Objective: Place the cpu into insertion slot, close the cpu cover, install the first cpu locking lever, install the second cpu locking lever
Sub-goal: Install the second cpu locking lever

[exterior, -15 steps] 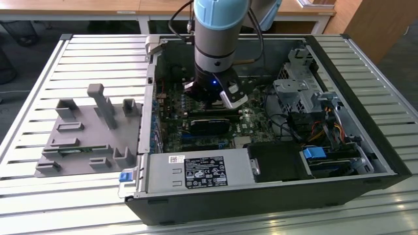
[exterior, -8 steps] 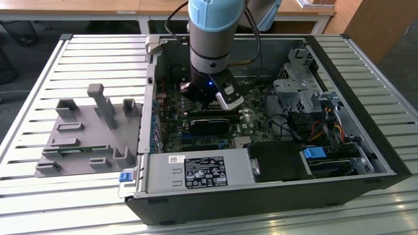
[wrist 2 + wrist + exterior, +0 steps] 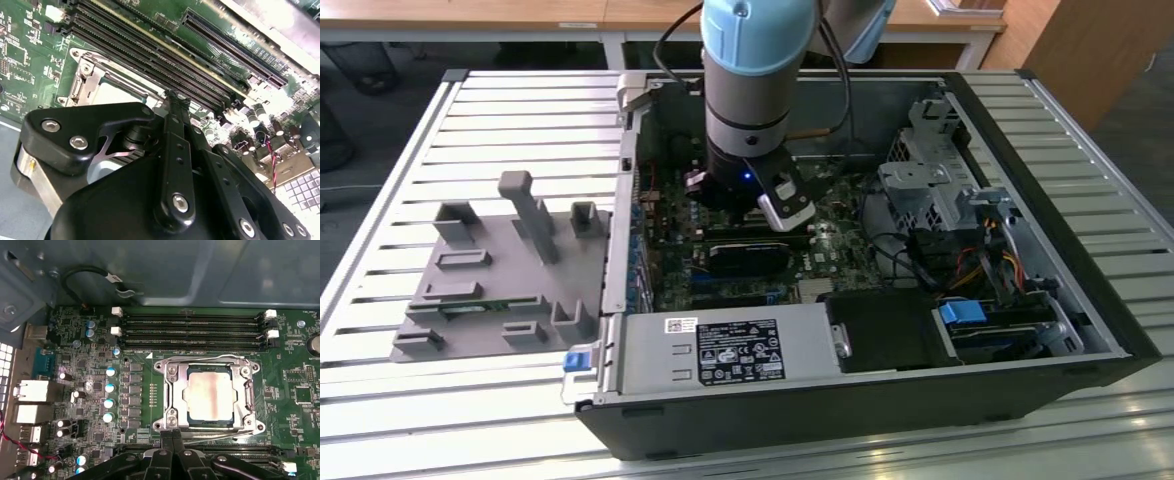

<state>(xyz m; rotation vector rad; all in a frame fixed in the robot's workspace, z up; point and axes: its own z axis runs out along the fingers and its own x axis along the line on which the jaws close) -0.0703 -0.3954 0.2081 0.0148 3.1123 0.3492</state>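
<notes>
You see the cpu [image 3: 208,395] seated in the insertion slot [image 3: 176,399], centre-right of the first wrist view, with the cpu cover [image 3: 246,390] down around it. Your tool [image 3: 172,436] sits just beside the socket's lower edge, fingers clenched together, grasping nothing. Memory slots [image 3: 192,327] run above.

A pale-blue and silver-grey arm [image 3: 750,70] is trailed by black cables; a blue light is lit at its wrist. The black gripper [image 3: 176,100] linkages are studded with silver screws.
</notes>
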